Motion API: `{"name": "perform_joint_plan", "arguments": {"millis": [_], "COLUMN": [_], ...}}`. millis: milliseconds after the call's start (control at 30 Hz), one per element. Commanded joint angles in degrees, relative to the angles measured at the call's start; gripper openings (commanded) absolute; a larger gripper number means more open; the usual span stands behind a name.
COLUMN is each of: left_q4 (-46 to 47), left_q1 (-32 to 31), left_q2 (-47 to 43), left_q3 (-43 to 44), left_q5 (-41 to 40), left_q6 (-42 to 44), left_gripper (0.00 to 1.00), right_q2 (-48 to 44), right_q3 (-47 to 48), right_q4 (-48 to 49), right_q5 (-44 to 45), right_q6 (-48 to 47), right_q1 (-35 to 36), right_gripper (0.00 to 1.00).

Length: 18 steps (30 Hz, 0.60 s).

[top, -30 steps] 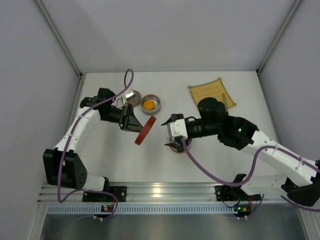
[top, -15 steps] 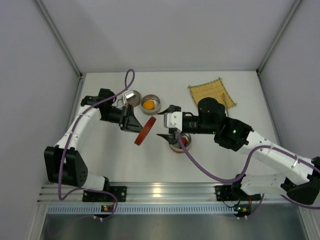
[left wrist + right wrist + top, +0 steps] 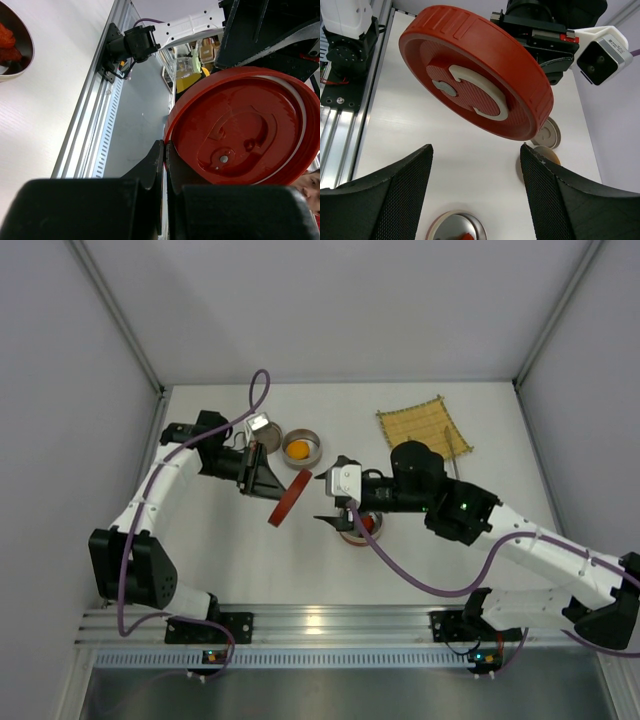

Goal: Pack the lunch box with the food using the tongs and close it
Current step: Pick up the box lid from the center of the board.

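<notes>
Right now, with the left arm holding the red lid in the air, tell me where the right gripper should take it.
Take the red lid by its rim, on the free edge opposite the left gripper, coming in from the side where the right gripper waits. The lid is a thin disc held tilted, so its edge probably suits the open jaws best.

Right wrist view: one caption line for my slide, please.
Open right hand faces the red lid gripped by the left hand.
</notes>
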Motion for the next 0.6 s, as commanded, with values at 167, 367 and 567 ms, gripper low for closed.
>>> {"name": "perform_joint_plan", "arguments": {"millis": [167,367,567], "left_q4": [0.05,0.76,0.58], "left_q1": [-0.06,-0.06,-0.06], "left_q2": [1.9,3.05,3.05], "left_q3": [2.1,2.46,3.08], "left_q5": [13.06,12.98,13.06], "left_q6": [-1.24,-3.89,-4.15], "left_gripper": [0.0,0.0,0.0], "right_q2": [-1.84,-1.05,0.44], "right_q3": [0.5,0.76,1.73], "right_q4": [4.86,6.27,7.94], "right_q5": [0.83,2.68,4.96], "right_q6": [2.43,4.89,6.73], "right_q1": [1.72,2.43,3.04], "right_gripper": [0.72,0.75,0.76]}}
